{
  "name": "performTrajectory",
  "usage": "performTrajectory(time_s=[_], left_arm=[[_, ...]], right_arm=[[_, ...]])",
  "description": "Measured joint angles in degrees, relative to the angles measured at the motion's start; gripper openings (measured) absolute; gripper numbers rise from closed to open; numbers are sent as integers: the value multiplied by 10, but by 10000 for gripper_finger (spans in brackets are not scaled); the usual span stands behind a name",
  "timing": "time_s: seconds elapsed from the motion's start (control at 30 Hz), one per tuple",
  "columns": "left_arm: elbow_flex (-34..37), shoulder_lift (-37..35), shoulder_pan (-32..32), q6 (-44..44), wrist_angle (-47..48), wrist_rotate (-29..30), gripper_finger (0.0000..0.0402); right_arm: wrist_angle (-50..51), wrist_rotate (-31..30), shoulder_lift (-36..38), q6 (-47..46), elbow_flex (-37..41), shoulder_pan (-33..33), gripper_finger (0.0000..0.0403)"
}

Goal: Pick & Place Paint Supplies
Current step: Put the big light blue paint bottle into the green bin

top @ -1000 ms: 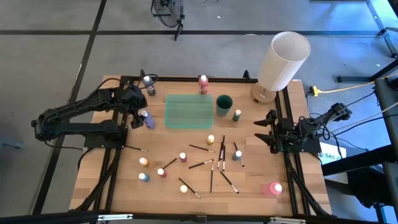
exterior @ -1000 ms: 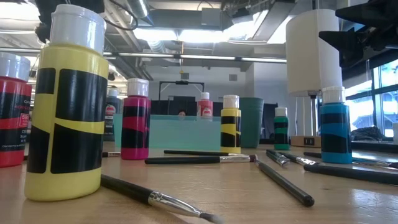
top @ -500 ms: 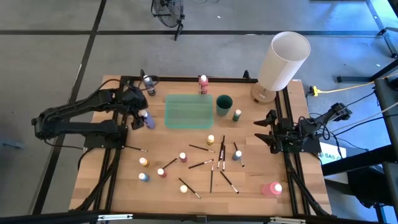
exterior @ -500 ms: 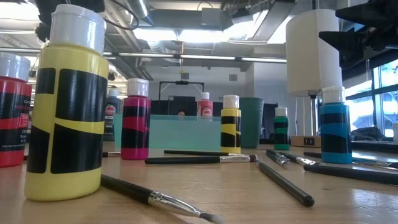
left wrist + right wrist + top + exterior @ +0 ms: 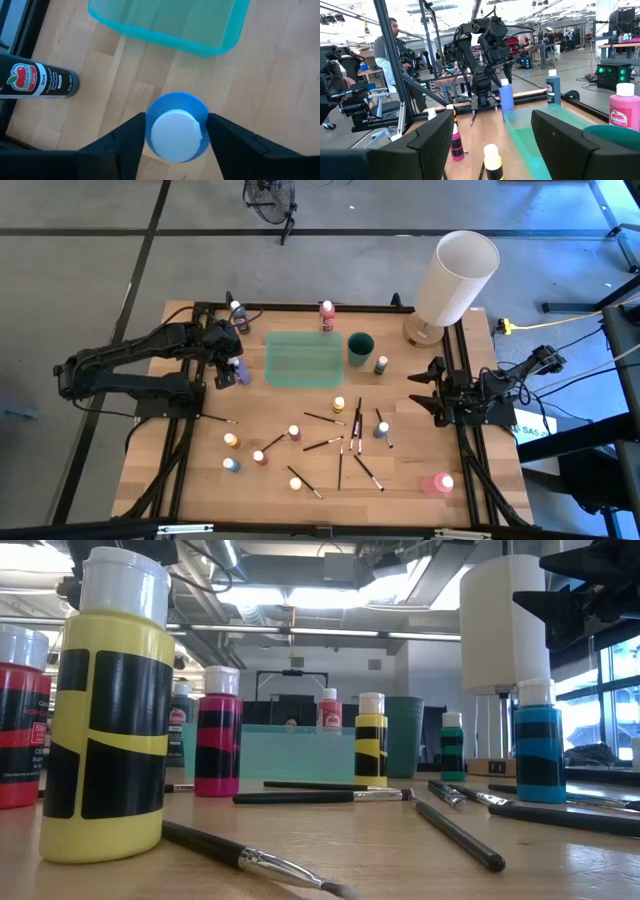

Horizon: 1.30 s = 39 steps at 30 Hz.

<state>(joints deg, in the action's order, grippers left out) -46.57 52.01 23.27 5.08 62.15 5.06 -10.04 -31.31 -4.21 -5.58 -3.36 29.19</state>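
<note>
Left claw (image 5: 175,132) pinches blue bottle (image 5: 176,135) beside teal tray (image 5: 165,22); right claw (image 5: 424,387) wide (idle, worktop's (image 5: 400,480) edge).

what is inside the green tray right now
Nothing shows inside the green tray: from above its ribbed floor looks bare, and no bottle or brush lies in it. The left pincer grips a blue bottle beside it, on the table, not over it.
</note>
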Motion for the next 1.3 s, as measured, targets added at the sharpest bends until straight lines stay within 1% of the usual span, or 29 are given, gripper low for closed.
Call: performTrajectory(time_s=[0.17, 0.33, 0.5, 0.57, 0.63, 0.77, 0.87, 0.97, 1.03, 1.17, 1.3], left_arm=[[1, 1, 0, 0, 5, -5, 163], [1, 1, 0, 0, 8, -6, 117], [1, 1, 0, 1, 10, -7, 117], [1, 1, 0, 8, 16, -11, 117], [0, 1, 0, 11, 21, 0, 117], [-1, 1, 0, 16, 24, 31, 117], [-16, 2, 0, 15, 36, 50, 117], [-33, 0, 1, 15, 47, 44, 117], [-47, -2, -1, 15, 37, 42, 117], [-59, -1, -17, 12, 51, 48, 117], [-89, 1, -36, -3, 59, 49, 117]], right_arm=[[0, 2, 0, 0, 0, 0, 270], [-15, 30, 0, 0, 0, 0, 271], [-50, 30, 0, 16, 0, 0, 271], [-61, 9, 0, 12, 0, 0, 271], [-73, -5, 0, 1, 0, 0, 271], [-74, -2, 0, 3, 0, 0, 271], [-74, -2, 0, 5, 0, 0, 271], [-74, -1, 0, 5, 0, 0, 271], [-74, -1, 0, 5, 0, 0, 271], [-71, 0, 0, 5, 0, 0, 271], [-71, 0, 0, 5, 0, 0, 271]])
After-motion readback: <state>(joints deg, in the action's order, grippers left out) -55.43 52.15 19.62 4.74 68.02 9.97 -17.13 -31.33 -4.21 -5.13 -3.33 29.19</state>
